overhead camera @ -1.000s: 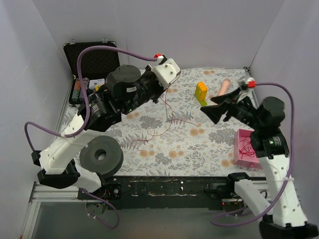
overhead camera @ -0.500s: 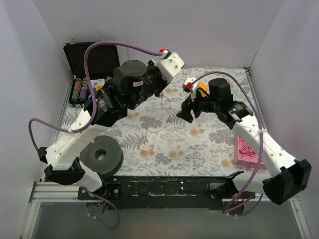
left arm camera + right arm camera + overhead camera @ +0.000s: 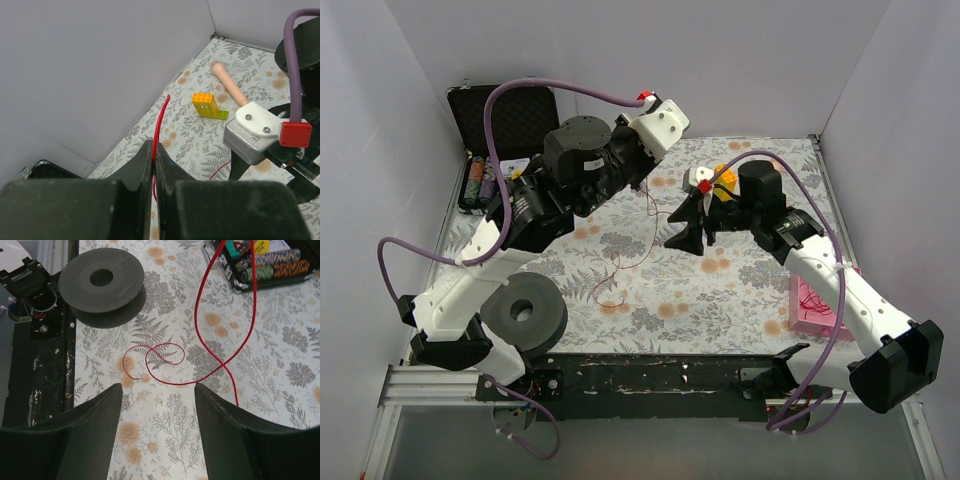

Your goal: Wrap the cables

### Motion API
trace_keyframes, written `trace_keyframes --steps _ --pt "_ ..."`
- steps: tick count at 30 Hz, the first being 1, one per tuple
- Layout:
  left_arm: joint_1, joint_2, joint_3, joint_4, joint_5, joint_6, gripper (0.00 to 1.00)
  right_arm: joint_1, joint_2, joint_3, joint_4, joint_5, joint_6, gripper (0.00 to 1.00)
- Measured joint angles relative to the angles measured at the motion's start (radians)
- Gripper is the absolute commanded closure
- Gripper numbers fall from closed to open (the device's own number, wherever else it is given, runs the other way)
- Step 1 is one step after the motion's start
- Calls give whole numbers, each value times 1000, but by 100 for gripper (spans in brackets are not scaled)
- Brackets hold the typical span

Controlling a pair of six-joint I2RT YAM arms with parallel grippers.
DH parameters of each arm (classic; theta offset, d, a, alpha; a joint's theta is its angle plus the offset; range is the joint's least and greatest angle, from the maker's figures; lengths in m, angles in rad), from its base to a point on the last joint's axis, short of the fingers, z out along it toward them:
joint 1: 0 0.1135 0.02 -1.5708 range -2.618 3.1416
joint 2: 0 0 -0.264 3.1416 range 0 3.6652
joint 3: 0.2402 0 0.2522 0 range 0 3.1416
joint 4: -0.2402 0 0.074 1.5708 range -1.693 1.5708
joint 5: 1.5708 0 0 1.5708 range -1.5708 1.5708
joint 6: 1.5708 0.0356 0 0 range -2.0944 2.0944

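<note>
A thin dark-red cable [image 3: 617,268] hangs from my left gripper [image 3: 643,182] down to the floral table and ends in a loose loop. In the left wrist view the left gripper [image 3: 154,150] is shut on the cable [image 3: 159,120], which runs up between the two pads. My right gripper [image 3: 695,238] points left, nearly level, near the table's middle, just right of the hanging strand. From the right wrist, the right gripper [image 3: 157,390] stands open with only tabletop between its fingers. The cable's loop [image 3: 165,357] lies just beyond its tips.
A grey spool [image 3: 523,312] lies at the near left. An open black case [image 3: 500,120] with poker chips stands at the back left. A yellow block [image 3: 205,104] and a pink peg [image 3: 227,85] lie at the back. A pink tray [image 3: 813,300] with red strands sits right.
My right arm has swung from the right side to the table's middle and dropped beside the cable, its jaws narrowing. The left gripper has shifted slightly, still holding the cable.
</note>
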Motion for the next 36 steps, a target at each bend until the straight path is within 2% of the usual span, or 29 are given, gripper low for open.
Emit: trace_keyframes --steps 4,10,20,32,36 --pt "0 2 1 0 2 7 100 0 43 79 -45 -55 -47 28" --pt "0 2 9 1 2 16 100 0 143 198 -141 -73 -137 32" --pt "0 2 9 0 10 21 100 -31 87 104 -170 22 -143 38" --pt "0 1 9 -7 10 21 100 -46 122 105 -193 123 -142 39" --pt "0 1 8 -10 11 21 100 -46 150 107 -198 165 -142 42"
